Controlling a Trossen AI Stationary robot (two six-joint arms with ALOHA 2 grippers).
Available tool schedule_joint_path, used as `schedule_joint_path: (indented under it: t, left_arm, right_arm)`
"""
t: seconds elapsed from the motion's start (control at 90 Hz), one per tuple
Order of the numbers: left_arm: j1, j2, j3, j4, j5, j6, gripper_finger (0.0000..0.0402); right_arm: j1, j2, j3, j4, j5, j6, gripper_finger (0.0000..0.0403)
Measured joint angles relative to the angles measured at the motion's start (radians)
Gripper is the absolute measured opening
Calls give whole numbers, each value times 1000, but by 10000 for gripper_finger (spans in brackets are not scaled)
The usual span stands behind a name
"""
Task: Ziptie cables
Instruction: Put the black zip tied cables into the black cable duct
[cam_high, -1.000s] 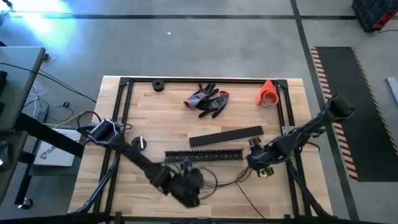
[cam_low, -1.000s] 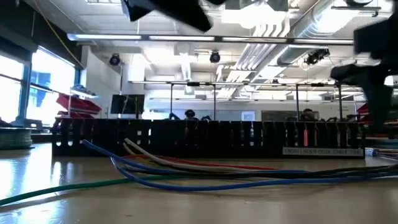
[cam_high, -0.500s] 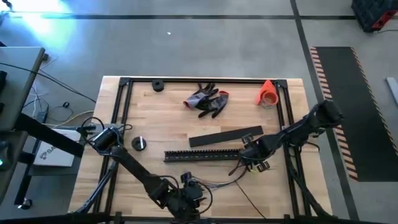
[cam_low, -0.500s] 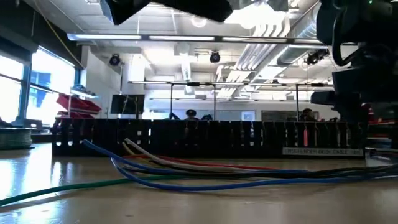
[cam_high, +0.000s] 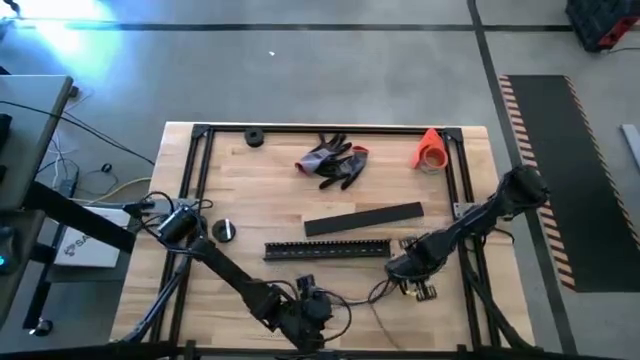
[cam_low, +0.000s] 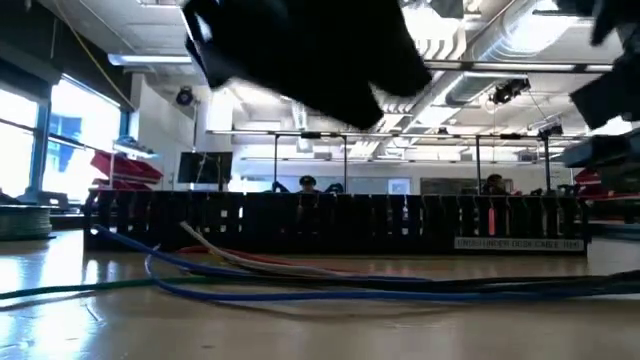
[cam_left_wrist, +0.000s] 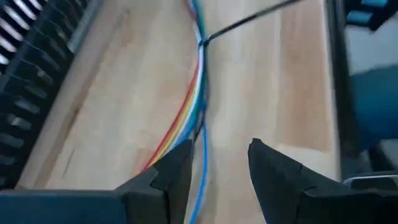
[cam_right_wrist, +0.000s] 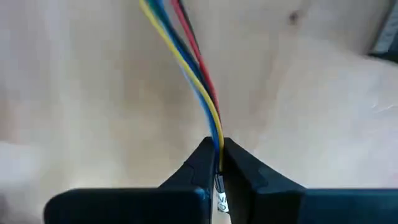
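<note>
Clamping the cables (cam_right_wrist: 198, 93): right gripper (cam_right_wrist: 217, 163), lower right of desk (cam_high: 260, 200) | left gripper (cam_left_wrist: 214, 168): spread, over cables, lower centre.

The cables (cam_left_wrist: 198, 93), thin multicoloured wires, lie bundled on the table's near side, one end pinched.

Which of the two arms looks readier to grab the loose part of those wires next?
Probably the left. The left gripper is open just over the cables, while the right gripper is already shut on their end.
</note>
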Motion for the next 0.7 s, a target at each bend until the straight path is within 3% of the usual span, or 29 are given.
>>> schedule_joint_path:
  t: [0.111,0.278,0.456,0.7]
  left_arm:
    - [37,41,-1,29,27,12,165]
    - [75,62,0,177,46,97,205]
    - [90,63,1,298,58,174,230]
    - [88,63,0,288,48,195,232]
  right_arm:
    - [47,-3,60,-3,-6,148,2]
    - [81,-10,156,-31,7,230,1]
    - [81,-16,274,-123,104,235,1]
    - [59,-63,415,-256,246,210,0]
